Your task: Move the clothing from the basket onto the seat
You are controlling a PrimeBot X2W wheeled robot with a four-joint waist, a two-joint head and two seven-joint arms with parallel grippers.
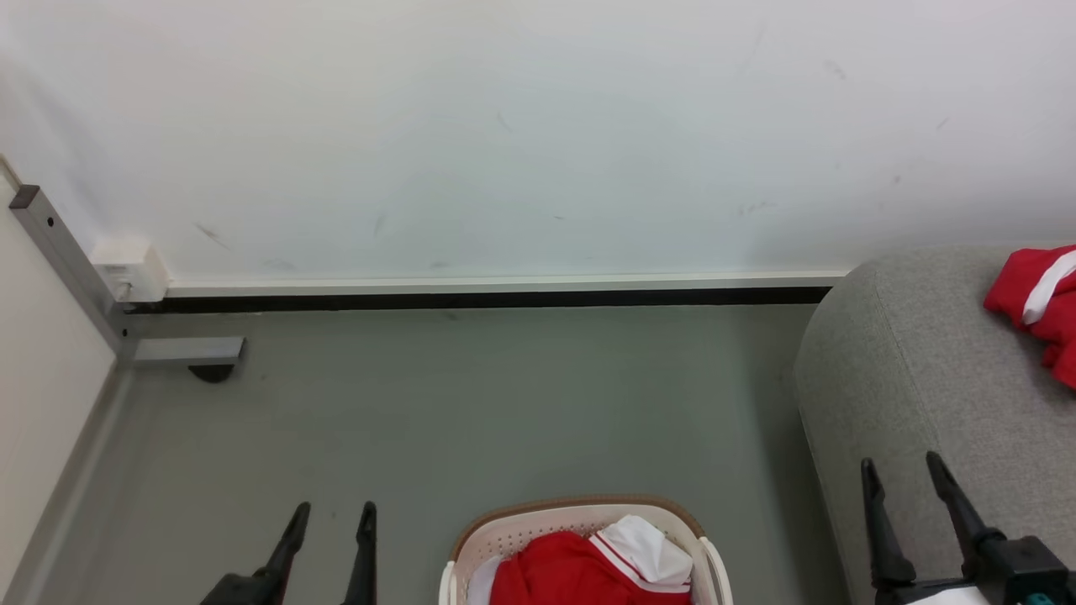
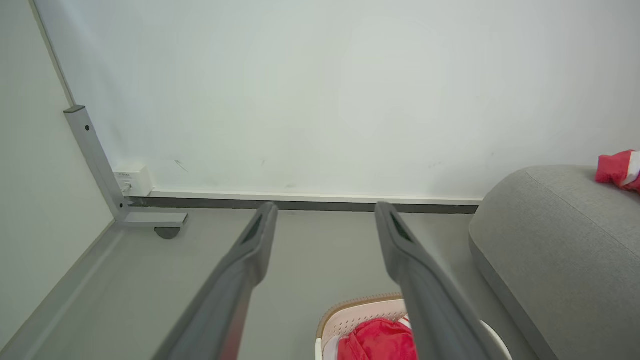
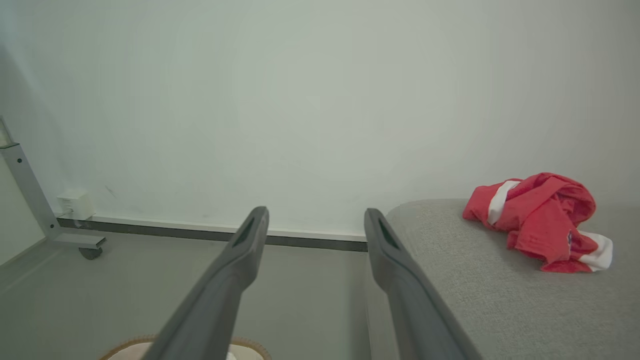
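The cream basket [image 1: 580, 514] with a brown rim stands on the floor at the bottom centre, holding red clothing [image 1: 580, 571] with a white collar piece. Another red garment [image 1: 1032, 294] lies on the grey seat [image 1: 908, 370] at the right; the right wrist view shows this garment [image 3: 542, 220] crumpled on the seat [image 3: 480, 290]. My left gripper [image 1: 334, 514] is open over the floor, left of the basket. My right gripper [image 1: 901, 470] is open above the seat's near end. In the left wrist view, the basket [image 2: 360, 310] and clothing [image 2: 377, 342] lie below my open fingers.
A white wall with a baseboard [image 1: 496, 290] runs across the back. A grey metal frame leg with a caster [image 1: 181, 349] and a small white box [image 1: 130, 269] sit at the far left, beside a pale panel [image 1: 42, 370].
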